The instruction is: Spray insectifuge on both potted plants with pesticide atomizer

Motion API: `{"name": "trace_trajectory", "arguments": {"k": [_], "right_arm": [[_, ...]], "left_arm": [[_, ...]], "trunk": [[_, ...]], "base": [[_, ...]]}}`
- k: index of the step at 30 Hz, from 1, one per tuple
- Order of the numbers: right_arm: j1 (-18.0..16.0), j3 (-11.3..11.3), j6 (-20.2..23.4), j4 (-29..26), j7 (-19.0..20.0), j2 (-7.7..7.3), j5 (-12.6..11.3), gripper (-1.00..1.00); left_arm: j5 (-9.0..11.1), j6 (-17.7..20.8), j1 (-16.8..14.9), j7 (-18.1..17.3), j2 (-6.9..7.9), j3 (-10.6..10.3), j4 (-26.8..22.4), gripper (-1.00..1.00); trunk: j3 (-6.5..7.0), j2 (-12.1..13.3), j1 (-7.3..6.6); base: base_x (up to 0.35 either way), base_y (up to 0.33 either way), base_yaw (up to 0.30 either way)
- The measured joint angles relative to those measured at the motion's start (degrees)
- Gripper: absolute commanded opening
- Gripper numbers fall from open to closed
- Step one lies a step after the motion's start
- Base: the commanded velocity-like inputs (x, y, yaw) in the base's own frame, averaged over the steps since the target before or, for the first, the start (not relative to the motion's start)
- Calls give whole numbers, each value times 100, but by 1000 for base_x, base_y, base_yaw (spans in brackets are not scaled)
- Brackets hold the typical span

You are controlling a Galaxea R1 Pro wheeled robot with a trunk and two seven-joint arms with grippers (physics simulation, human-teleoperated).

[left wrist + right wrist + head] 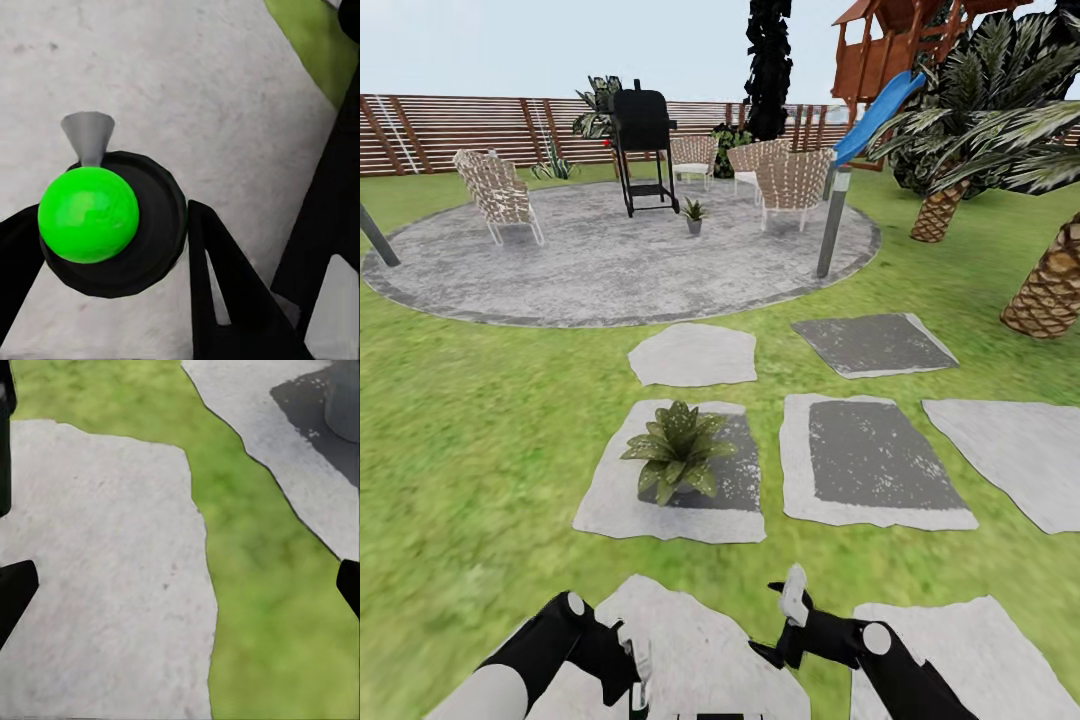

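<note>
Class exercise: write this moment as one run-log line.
near potted plant: on slab ahead | far potted plant: on patio beside grill | right gripper: open, empty | left gripper: state unclear

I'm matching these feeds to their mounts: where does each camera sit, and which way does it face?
Head view: on the head, looking forward and down at a potted plant and patio; both arms show.
Left wrist view: faces a slab; black fingers.
Right wrist view: faces slabs and lawn.
Shared: grey slabs.
</note>
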Motion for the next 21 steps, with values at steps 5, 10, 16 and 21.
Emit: {"name": "trace_trajectory", "arguments": {"k": [5, 10, 16, 21], "right_arm": [[-23, 442, 19, -4, 61, 18, 41, 100], [-83, 756, 27, -3, 69, 85, 50, -100], [-97, 796, 696, -94, 296, 294, 318, -100], [-99, 796, 784, -215, 311, 352, 446, -100]], "left_arm": [[-323, 30, -5, -50, -85, -311, -1, -100], [-358, 75, 1, -102, -113, -345, -1, -100], [-376, 100, -42, -200, -307, -344, -34, -100], [-397, 214, -58, -185, -416, -352, -36, -100]], "trunk": [[0, 0, 0], [0, 0, 0], [0, 0, 0], [0, 0, 0]], "base": [[0, 0, 0], [0, 0, 0], [0, 0, 0], [0, 0, 0]]}}
